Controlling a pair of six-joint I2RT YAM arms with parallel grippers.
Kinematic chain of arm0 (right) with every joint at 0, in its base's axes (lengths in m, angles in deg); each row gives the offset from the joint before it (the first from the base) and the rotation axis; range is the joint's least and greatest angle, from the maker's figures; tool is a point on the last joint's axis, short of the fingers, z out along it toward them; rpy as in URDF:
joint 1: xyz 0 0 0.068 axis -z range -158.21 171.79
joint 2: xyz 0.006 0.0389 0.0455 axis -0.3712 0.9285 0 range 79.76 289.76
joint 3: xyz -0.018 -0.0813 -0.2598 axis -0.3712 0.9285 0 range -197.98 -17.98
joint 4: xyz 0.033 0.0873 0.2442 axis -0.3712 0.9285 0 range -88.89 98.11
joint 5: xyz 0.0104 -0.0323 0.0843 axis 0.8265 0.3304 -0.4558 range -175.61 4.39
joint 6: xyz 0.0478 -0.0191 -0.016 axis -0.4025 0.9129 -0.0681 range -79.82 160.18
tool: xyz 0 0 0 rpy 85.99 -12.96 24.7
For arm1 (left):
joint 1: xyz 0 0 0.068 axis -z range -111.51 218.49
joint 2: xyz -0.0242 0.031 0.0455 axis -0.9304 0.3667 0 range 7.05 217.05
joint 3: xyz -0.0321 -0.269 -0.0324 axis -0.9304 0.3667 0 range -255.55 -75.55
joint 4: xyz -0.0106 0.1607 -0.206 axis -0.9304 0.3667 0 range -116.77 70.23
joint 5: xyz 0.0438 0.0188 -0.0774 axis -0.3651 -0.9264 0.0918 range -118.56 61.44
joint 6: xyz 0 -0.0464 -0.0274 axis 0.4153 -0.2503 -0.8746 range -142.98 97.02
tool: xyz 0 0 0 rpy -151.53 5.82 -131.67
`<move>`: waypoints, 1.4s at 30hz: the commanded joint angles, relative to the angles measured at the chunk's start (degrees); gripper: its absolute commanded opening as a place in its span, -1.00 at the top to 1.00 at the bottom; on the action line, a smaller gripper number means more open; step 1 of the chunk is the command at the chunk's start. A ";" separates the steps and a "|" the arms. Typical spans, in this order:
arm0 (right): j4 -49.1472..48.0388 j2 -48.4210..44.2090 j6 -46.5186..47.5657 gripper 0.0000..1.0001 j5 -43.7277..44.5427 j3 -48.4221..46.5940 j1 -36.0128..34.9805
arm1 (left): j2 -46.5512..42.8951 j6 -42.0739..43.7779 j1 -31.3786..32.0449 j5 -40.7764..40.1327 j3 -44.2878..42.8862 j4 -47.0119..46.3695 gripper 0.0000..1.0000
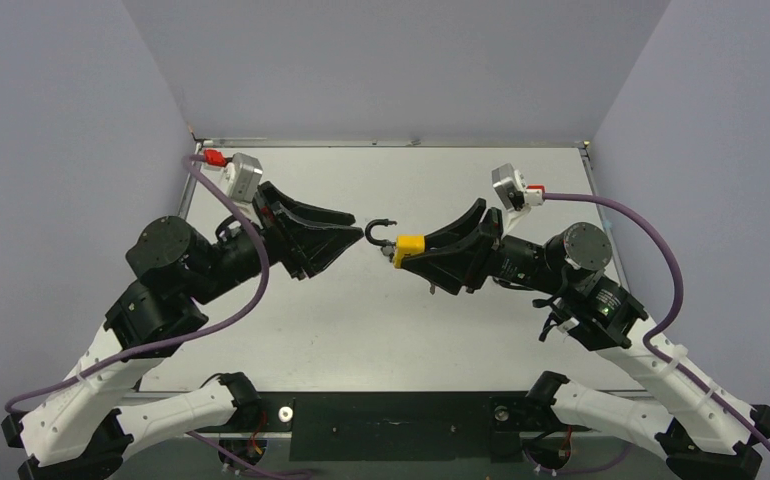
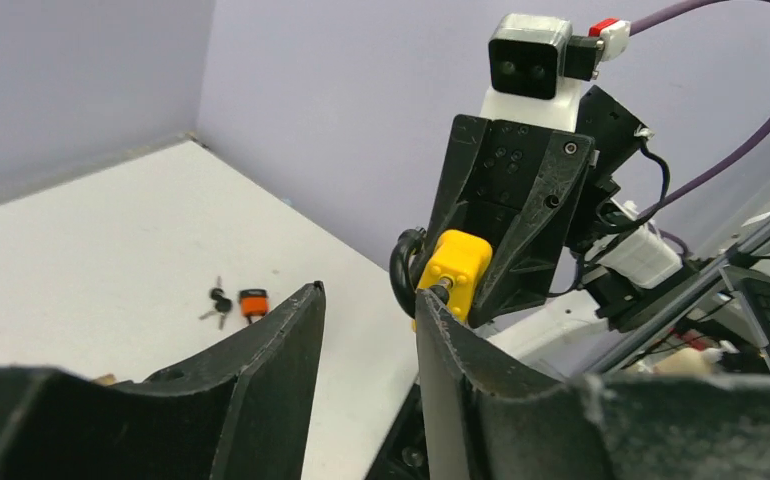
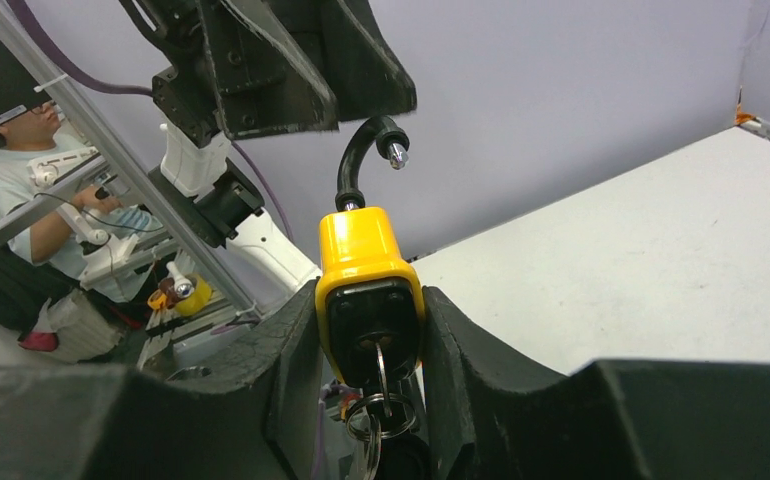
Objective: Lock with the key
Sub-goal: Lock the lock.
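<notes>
Arm links: white moulded shells with black joints. The left arm and right arm rise from the near edge.
Cables: purple braided sleeve, looping to each wrist.
Left gripper: curved, tapering fingers of matte black plastic, partly open with nothing between them. The tips are just beside the shackle but apart from it.
Right gripper: the same black fingers with rough edges, clamped on the flanks of the padlock above the middle of the tabletop.
Padlock: glossy yellow casing with rounded corners and a black face plate around the keyhole.
Shackle: a black-coated hook, swung out, with its bare silver tip free of the body.
Key in the keyhole: thin silver metal seated in the padlock, with wire rings hanging below it.
Tabletop: flat matte white with metal-trimmed edges.
Black-headed key bunch: thin keys fanned flat on the tabletop near the middle. They are touching or just beside a small orange block; too small to tell which.
Walls: smooth lilac.
</notes>
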 commanded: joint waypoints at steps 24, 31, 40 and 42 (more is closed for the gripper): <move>4.28 -4.33 -2.40 1.00 -0.66 -2.16 -2.31 | 7.40 17.51 -0.18 34.79 -6.22 -1.79 0.12; 6.04 -4.38 -1.26 1.00 0.51 -3.77 -2.37 | 6.50 17.38 -0.17 35.73 -4.37 0.10 0.12; 5.60 -3.79 -1.75 1.00 -0.49 -4.45 -2.39 | 5.29 19.69 -0.18 27.85 -3.67 0.92 -0.04; 5.46 -3.77 -1.87 1.00 -0.54 -4.62 -2.48 | 5.83 20.31 -0.18 27.15 -4.17 2.01 -0.05</move>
